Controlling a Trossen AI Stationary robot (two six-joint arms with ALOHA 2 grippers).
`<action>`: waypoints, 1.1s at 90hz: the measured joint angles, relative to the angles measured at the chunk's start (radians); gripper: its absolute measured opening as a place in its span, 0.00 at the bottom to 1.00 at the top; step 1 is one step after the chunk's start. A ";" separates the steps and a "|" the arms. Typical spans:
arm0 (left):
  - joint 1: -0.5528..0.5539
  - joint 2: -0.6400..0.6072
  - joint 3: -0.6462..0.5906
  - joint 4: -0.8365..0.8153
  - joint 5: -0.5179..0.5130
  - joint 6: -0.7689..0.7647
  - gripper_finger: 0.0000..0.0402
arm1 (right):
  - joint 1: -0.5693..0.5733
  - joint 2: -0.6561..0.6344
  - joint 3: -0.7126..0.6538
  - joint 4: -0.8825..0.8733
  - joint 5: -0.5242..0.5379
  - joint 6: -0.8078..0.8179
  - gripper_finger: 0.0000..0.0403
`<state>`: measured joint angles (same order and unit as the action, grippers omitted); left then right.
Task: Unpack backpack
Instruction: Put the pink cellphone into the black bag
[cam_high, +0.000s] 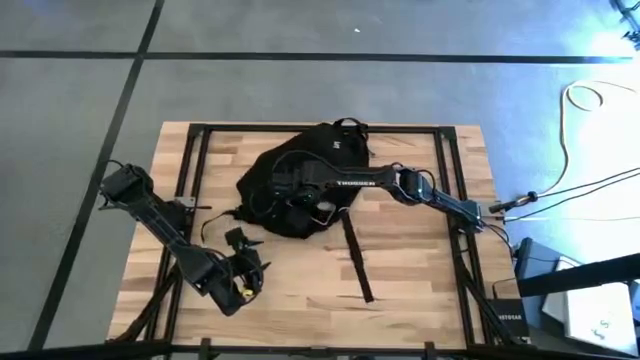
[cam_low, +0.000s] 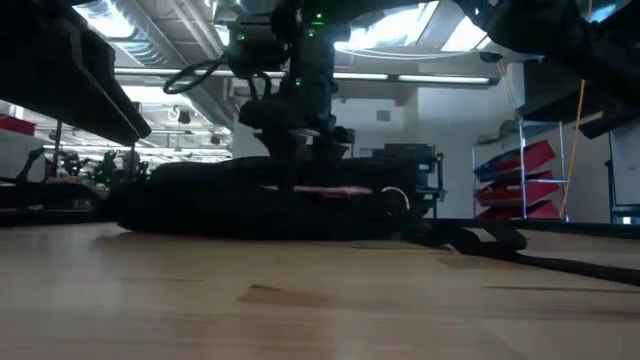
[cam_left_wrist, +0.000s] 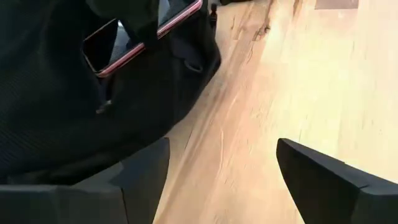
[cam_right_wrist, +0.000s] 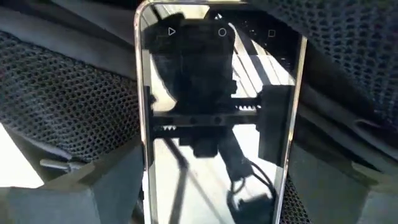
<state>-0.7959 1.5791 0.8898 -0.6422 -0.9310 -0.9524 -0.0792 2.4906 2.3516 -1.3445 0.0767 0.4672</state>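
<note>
The black backpack (cam_high: 300, 165) lies flat on the far middle of the wooden table, and it also shows in the low view (cam_low: 250, 205). A phone (cam_right_wrist: 217, 124) with a glossy dark screen and a pinkish rim (cam_left_wrist: 106, 46) lies screen up on the backpack, among black mesh and fabric. My right gripper (cam_high: 300, 195) reaches in from the right and stands over the phone, still open around it (cam_right_wrist: 217, 199). My left gripper (cam_high: 245, 272) hangs open over bare wood near the backpack's near side, nothing between its fingers (cam_left_wrist: 221, 180). My right gripper has the phone between its two open fingers, one beside each long edge (cam_right_wrist: 144, 162). The fingers come from above, pointing down, and stand on either side of the phone. The phone still lies nearly flat on the backpack, screen up.
A black strap (cam_high: 355, 255) runs from the backpack toward the table's near edge, and it also lies on the wood in the low view (cam_low: 500, 240). A black frame (cam_high: 190, 170) borders the table. Bare wood lies left and right of the strap.
</note>
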 joint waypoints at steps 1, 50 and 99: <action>0.000 0.000 0.000 0.000 0.000 0.000 0.70 | 0.000 0.000 0.000 0.000 0.003 0.003 0.84; -0.003 0.000 0.000 -0.001 0.003 0.002 0.70 | 0.010 0.002 0.002 0.178 0.221 -0.028 0.84; -0.003 0.000 0.000 0.012 0.003 -0.002 0.70 | 0.027 0.002 -0.004 0.331 0.467 0.108 0.84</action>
<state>-0.7986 1.5791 0.8898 -0.6298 -0.9276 -0.9543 -0.0520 2.4928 2.3480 -1.0134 0.5438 0.5754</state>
